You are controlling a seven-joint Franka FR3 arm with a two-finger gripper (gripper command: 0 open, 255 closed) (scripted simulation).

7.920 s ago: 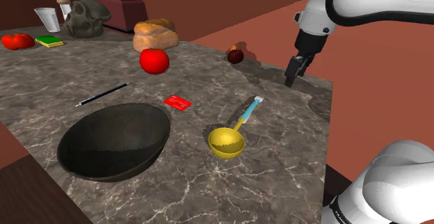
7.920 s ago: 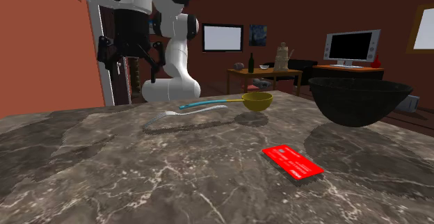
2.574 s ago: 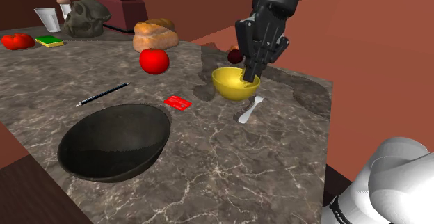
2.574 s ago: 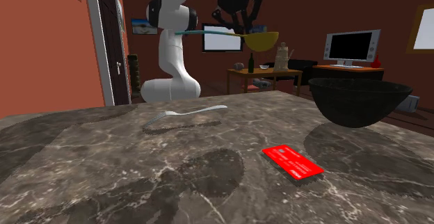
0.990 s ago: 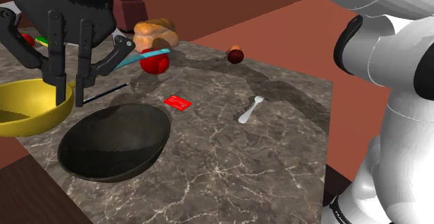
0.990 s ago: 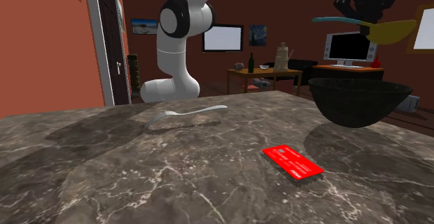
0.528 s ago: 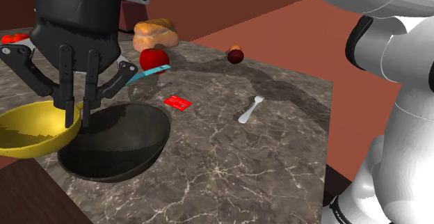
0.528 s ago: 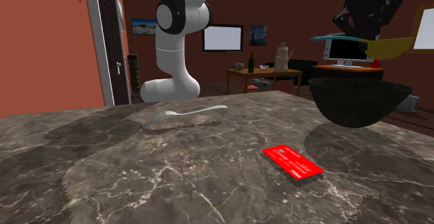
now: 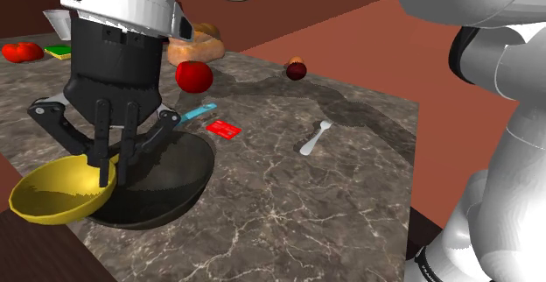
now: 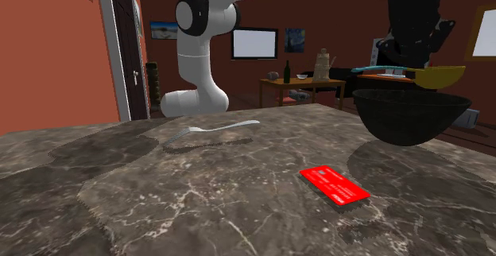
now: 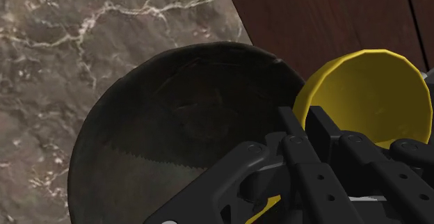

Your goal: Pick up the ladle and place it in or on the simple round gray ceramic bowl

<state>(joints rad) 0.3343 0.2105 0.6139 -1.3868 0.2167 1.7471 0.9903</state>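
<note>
My black gripper (image 9: 115, 173) is shut on the ladle (image 9: 59, 193), which has a yellow cup and a light blue handle (image 9: 199, 112). The handle reaches across above the dark grey round bowl (image 9: 179, 179). The yellow cup hangs just outside the bowl's rim, past the table's edge. In the wrist view the ladle's cup (image 11: 368, 97) lies beside the bowl (image 11: 174, 118), over brown floor, with the gripper (image 11: 300, 129) above the bowl's rim. In the second exterior view the ladle (image 10: 439, 75) sits just above the bowl (image 10: 409, 115), under the gripper (image 10: 407, 56).
A red card (image 9: 223, 129) and a white spoon (image 9: 315, 137) lie on the marble table beyond the bowl. Farther back are a red round fruit (image 9: 193, 76), a loaf (image 9: 197, 42) and a small dark fruit (image 9: 297, 68). The table's edge runs close beside the bowl.
The gripper has come down with the ladle, towards the bowl's rim. The yellow cup now hangs lower, level with the bowl's edge.
</note>
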